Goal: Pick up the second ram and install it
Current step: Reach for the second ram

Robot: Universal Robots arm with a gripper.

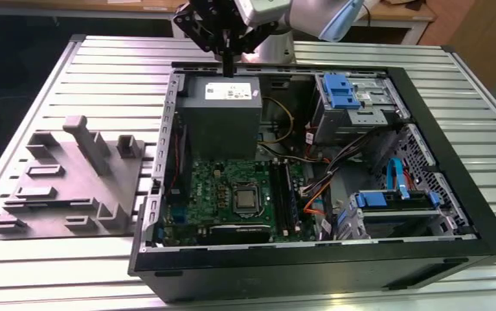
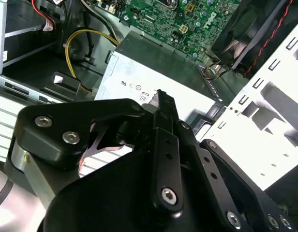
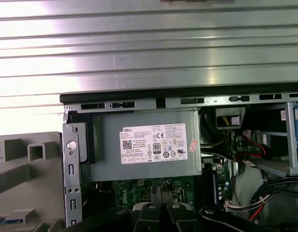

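2nd ram (image 1: 293, 197) seated edgewise, long axis near-far.

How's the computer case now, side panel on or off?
Off: the computer case lies on its side, motherboard and power supply exposed.

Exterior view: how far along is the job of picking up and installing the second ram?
Done: the second ram is seated in its memory slot. In hand: the gripper hangs above the power supply, jaws apparently shut on nothing. Left: nothing that shows.
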